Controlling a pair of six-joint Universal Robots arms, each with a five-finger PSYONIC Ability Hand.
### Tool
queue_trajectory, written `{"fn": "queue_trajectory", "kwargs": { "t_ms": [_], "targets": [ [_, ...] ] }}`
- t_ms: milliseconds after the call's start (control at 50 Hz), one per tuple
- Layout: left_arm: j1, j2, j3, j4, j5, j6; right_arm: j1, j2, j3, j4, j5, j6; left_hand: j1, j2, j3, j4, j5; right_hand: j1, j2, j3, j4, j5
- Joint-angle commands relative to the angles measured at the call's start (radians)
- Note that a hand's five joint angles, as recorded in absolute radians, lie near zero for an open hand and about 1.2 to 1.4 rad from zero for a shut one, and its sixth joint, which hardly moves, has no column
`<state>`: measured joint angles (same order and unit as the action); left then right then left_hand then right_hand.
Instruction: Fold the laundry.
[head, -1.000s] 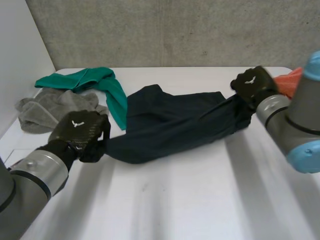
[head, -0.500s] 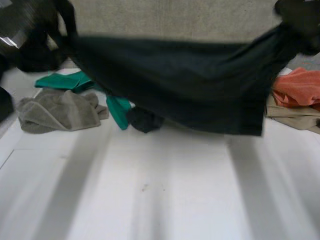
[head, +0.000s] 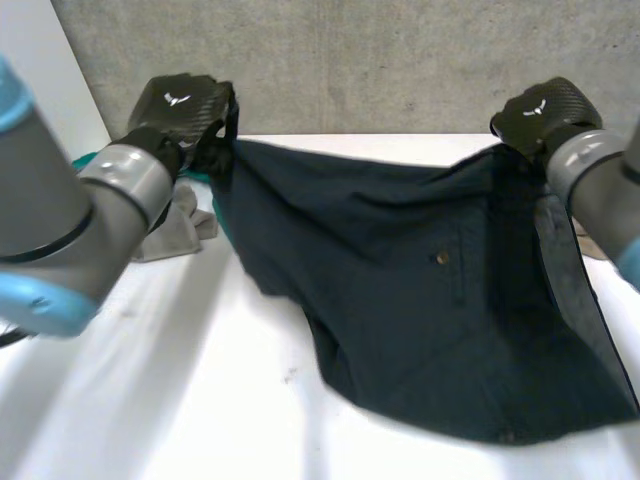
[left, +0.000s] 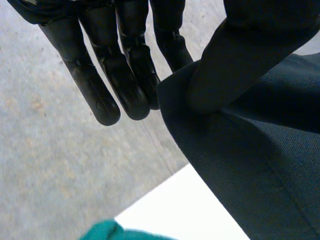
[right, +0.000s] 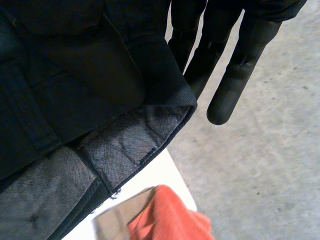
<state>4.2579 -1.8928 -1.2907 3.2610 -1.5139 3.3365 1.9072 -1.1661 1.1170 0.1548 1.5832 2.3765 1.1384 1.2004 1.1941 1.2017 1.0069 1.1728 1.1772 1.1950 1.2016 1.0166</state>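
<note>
The left hand (head: 185, 105) and the right hand (head: 545, 115) each pinched a top corner of the dark garment (head: 420, 300) (thumb against fingers), stretching it above the white table (head: 200, 400).

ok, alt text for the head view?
The left hand and right hand each pinch a top corner of a dark navy woven garment, held spread over the white table, its lower part draped on it.

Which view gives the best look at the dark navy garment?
The head view: the dark navy garment hangs spread between the left hand and right hand, its lower part resting on the table. Each wrist view shows one corner pinched in its hand.
</note>
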Motion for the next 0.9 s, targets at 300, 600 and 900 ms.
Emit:
{"fn": "queue_trajectory", "kwargs": {
  "t_ms": [300, 600, 900],
  "targets": [
    [-0.072, 0.132, -0.038, 0.494, -0.157, -0.002, 0.038, -0.069, -0.06, -0.525, 0.026, 0.092, 0.258, 0.196, 0.202, 0.195, 0.215, 0.223, 0.219, 0.201, 0.195, 0.205],
    [-0.09, -0.012, -0.439, 0.237, -0.16, 0.006, 0.026, 0.181, 0.173, -0.235, -0.066, 0.079, 0.258, 0.196, 0.202, 0.195, 0.215, 0.223, 0.219, 0.201, 0.195, 0.205],
    [-0.105, 0.188, -0.522, -0.066, -0.153, 0.046, -0.039, 0.056, 0.497, -0.27, -0.16, 0.082, -0.335, -0.397, -0.39, -0.398, -0.378, 0.223, 0.219, 0.201, 0.195, 0.205]
  ]
}}
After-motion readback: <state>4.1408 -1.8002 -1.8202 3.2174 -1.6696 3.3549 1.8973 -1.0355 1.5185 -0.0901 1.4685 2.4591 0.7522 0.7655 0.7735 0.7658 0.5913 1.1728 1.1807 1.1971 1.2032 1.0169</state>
